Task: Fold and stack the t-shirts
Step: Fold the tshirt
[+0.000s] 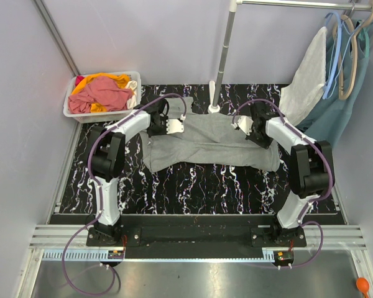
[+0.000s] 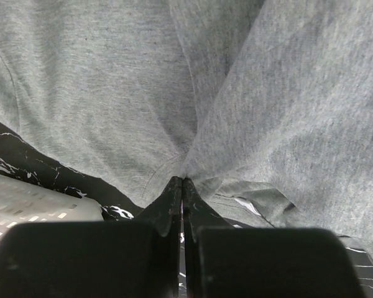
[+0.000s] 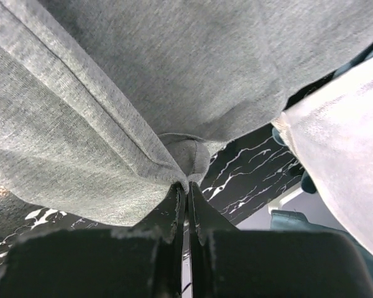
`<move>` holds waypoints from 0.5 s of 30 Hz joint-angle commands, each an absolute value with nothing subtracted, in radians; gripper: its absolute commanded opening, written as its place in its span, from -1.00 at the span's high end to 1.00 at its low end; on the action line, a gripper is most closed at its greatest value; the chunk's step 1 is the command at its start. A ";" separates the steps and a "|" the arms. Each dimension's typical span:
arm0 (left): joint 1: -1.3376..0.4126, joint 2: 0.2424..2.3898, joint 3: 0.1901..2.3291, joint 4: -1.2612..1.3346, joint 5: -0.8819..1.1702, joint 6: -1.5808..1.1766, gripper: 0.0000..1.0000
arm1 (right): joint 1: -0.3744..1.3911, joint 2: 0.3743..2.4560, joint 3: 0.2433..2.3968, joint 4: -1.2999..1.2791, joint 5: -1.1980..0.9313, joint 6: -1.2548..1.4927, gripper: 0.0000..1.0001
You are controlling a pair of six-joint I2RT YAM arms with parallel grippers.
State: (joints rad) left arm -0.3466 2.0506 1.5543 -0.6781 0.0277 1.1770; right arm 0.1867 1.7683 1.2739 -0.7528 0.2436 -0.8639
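A heather grey t-shirt (image 1: 208, 144) lies spread across the black marbled table (image 1: 193, 186), a fold across its middle held at two spots. My left gripper (image 1: 174, 126) is shut on the shirt's left end; in the left wrist view its closed tips (image 2: 183, 181) pinch the grey t-shirt (image 2: 236, 93). My right gripper (image 1: 243, 124) is shut on the fold's right end; in the right wrist view its tips (image 3: 188, 186) clamp a hemmed fold of the grey t-shirt (image 3: 143, 74). Pink-red (image 1: 104, 94) and orange (image 1: 99, 79) t-shirts lie crumpled in a basket.
The white basket (image 1: 70, 107) stands at the table's far left corner. A metal pole stand (image 1: 219, 68) rises behind the shirt. At the far right, an off-white cloth (image 1: 304, 77) and a teal-blue garment (image 1: 343, 112) hang from hangers close to my right arm.
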 commanded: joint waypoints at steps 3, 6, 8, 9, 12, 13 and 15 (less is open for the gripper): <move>-0.357 2.025 1.588 -0.624 0.003 1.151 0.44 | 0.176 1.790 1.309 -0.767 0.273 -0.874 0.65; -0.357 2.007 1.578 -0.598 0.003 1.140 0.28 | 0.176 1.783 1.296 -0.765 0.267 -0.868 0.24; -0.359 1.994 1.565 -0.575 0.002 1.132 0.22 | 0.178 1.772 1.286 -0.759 0.264 -0.859 -0.05; -0.360 1.985 1.557 -0.568 -0.021 1.126 0.16 | 0.178 1.767 1.281 -0.758 0.264 -0.858 -0.16; -0.360 1.916 1.513 -0.520 -0.025 1.108 -0.53 | 0.178 1.746 1.261 -0.753 0.253 -0.844 -0.43; -0.359 1.901 1.497 -0.496 -0.023 1.103 -0.81 | 0.178 1.740 1.249 -0.746 0.249 -0.842 -0.51; -0.360 1.850 1.451 -0.471 -0.017 1.088 -0.98 | 0.178 1.720 1.238 -0.742 0.239 -0.830 -0.79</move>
